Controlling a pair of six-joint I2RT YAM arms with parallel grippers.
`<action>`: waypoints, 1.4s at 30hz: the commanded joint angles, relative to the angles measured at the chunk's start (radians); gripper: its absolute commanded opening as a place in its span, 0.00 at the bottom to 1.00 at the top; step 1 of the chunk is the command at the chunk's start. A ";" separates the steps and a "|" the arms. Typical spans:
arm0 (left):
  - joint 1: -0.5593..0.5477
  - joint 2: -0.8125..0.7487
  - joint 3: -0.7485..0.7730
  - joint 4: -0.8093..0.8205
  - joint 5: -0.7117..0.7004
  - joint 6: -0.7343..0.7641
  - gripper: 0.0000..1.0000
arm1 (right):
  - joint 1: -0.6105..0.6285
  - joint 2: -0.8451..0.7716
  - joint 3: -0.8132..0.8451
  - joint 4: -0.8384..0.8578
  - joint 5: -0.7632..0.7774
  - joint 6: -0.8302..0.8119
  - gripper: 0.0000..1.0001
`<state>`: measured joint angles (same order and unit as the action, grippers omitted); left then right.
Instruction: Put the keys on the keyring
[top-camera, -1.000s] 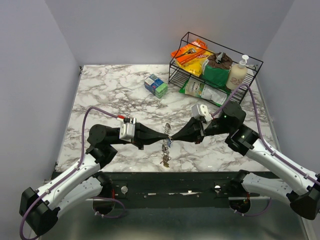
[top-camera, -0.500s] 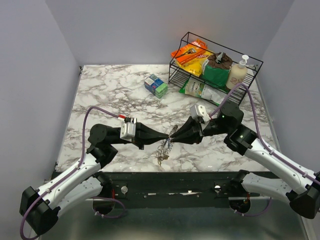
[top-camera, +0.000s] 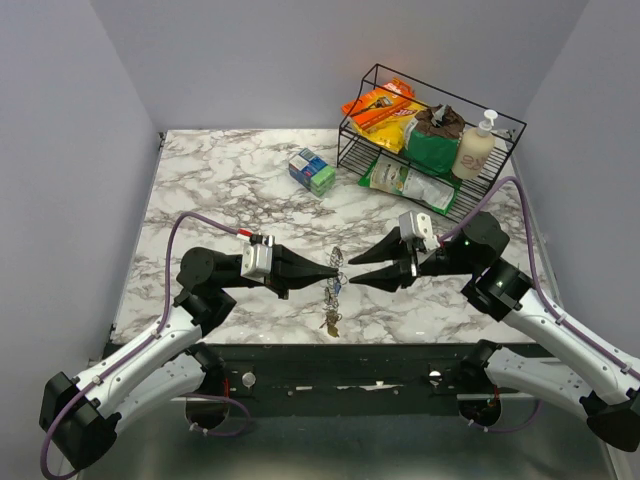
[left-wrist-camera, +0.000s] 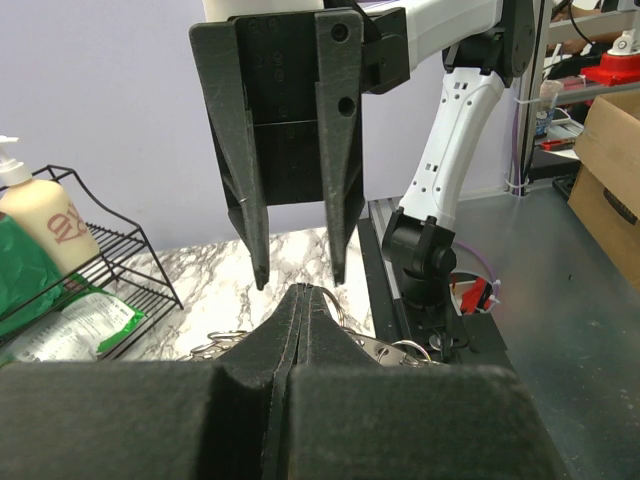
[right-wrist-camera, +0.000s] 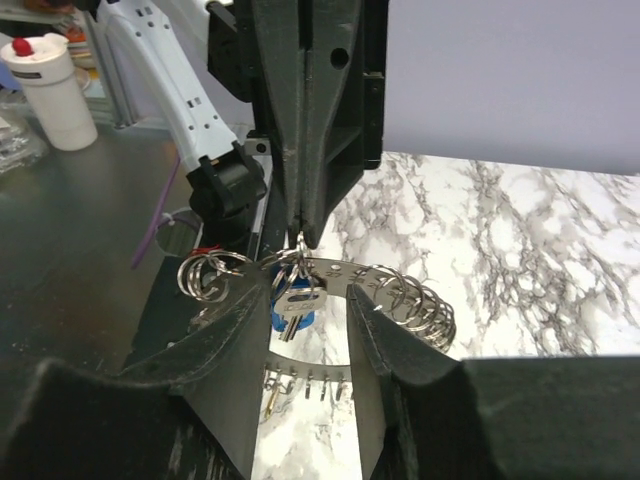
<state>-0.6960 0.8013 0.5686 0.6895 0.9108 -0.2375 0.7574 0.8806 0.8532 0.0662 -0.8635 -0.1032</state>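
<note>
Looking down from the overhead camera, I see both arms reaching toward each other over the near middle of the marble table (top-camera: 200, 190), with the tips almost meeting. My left gripper (top-camera: 335, 272) is clamped tight, its two fingers pressed flat together, and it pinches the keyring (top-camera: 336, 257) right at its tip. The keyring hangs off that pinch above the tabletop, close to the front edge, and a small bunch of keys (top-camera: 329, 320) dangles below it. My right gripper (top-camera: 352, 275) faces the left one head-on with its jaws spread apart and nothing between them. From above it sits just beside the keyring, and I cannot tell from that view whether it touches. On the right wrist camera the keyring shows as a silvery curved band strung with many small wire loops, crossing in front of my parted fingers (right-wrist-camera: 232, 335). A blue key (right-wrist-camera: 290, 310) hangs from it in the gap between them, directly under the left gripper's closed point. The left wrist camera shows the right gripper's two black fingers pointing down just beyond my closed tip. Well behind, at the far right corner, stands the black wire rack (top-camera: 500, 120) with snack packets and a soap bottle (top-camera: 475, 145).
</note>
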 joint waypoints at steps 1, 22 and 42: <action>-0.003 -0.014 0.031 0.050 0.011 -0.006 0.00 | 0.000 -0.003 -0.013 0.023 0.081 -0.012 0.43; -0.003 -0.019 0.031 0.041 0.000 -0.002 0.00 | 0.000 0.035 -0.054 0.155 -0.048 0.088 0.43; -0.003 -0.017 0.028 0.044 -0.007 -0.006 0.00 | 0.003 0.087 -0.077 0.307 -0.075 0.223 0.40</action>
<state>-0.6960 0.7967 0.5686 0.6891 0.9100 -0.2375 0.7574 0.9554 0.7906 0.2974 -0.9154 0.0799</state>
